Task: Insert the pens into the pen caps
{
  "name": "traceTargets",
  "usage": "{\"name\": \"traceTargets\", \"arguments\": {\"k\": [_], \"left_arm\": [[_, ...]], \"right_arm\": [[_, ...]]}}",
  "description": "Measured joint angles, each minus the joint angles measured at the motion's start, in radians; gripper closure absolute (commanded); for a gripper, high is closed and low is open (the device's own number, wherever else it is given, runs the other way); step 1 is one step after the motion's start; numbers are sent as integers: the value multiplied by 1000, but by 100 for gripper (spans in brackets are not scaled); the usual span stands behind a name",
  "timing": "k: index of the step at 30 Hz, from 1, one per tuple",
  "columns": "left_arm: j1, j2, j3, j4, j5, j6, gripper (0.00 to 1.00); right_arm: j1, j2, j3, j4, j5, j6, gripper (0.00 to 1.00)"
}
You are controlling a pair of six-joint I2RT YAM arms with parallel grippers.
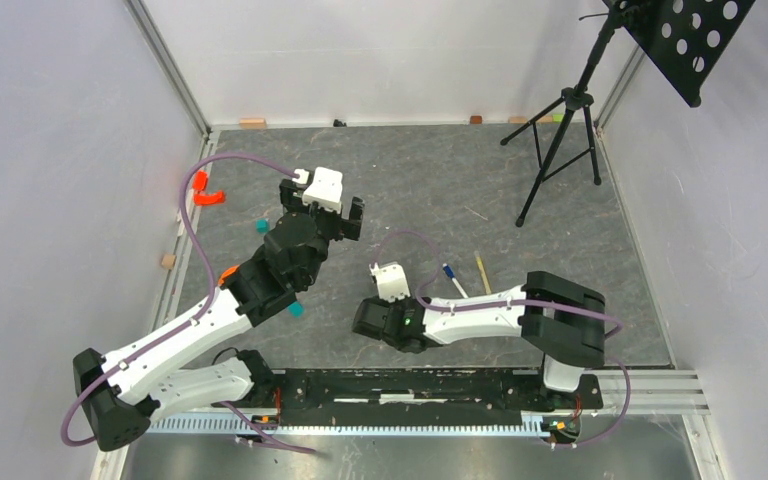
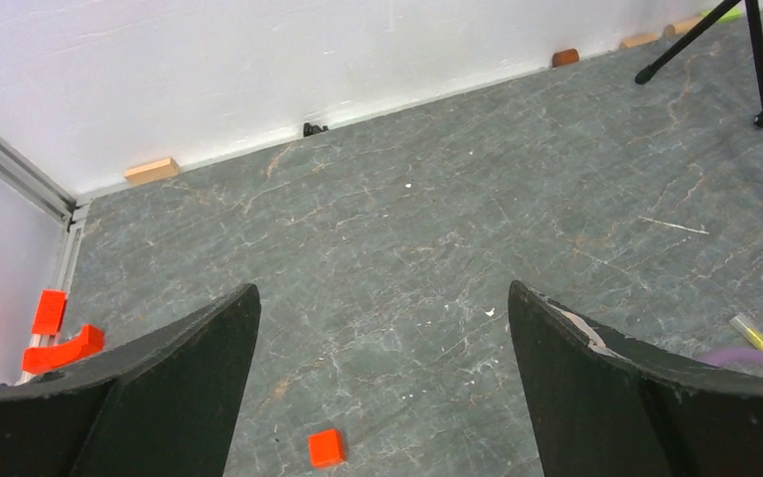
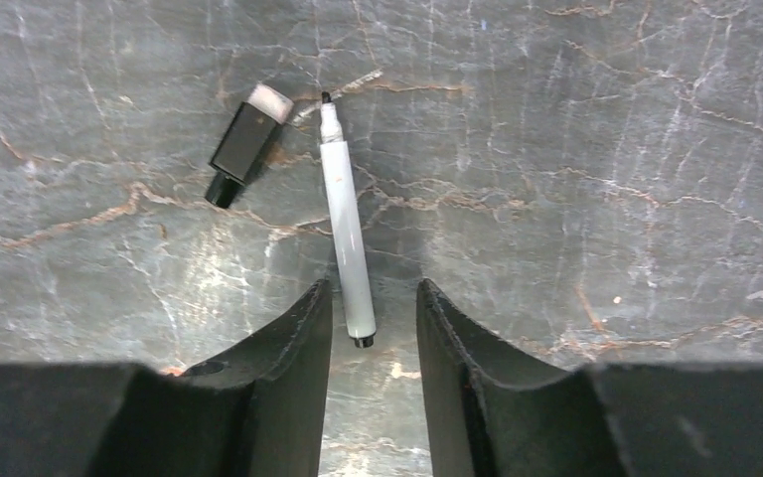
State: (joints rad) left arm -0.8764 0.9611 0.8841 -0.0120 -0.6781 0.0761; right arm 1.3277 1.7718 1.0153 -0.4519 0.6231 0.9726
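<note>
- Right gripper [image 3: 375, 295], jaws apart, straddled the white pen's [image 3: 346, 214] blunt end near the worktop's [image 3: 606, 149] near edge.
- Black cap [image 3: 243, 144] lay just beside its tip.
- Left gripper [image 2: 382, 291] gaped wide.
- Grey veined worktop, white walls [image 2: 258, 60].

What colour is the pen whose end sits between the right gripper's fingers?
White barrel, black tip: the pen shows best in the right wrist view.

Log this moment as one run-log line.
phase: pre-grasp | right gripper: open, straddling white pen rear end, not clamped | black cap: lying left of pen tip, apart | left gripper: open, empty
</note>
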Motion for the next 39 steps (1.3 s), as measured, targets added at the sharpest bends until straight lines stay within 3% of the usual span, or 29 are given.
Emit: {"name": "traceTargets", "arguments": {"k": [14,20,24,34,39], "left_arm": [[0,13,-1,0,0,0,0],[0,14,-1,0,0,0,0],[0,20,-1,0,3,1,0],[0,35,-1,4,38,13,0],[0,48,-1,5,78,11,0]], "right_arm": [[-94,-35,-50,119,-102,-269,68],[-154,-56,-76,158,-196,-327,79],[-161,-55,-79,174,-227,-362,100],[-161,-80,-122,238,-214,-461,100],[-166,-172,-203,209,-177,-509,100]]}}
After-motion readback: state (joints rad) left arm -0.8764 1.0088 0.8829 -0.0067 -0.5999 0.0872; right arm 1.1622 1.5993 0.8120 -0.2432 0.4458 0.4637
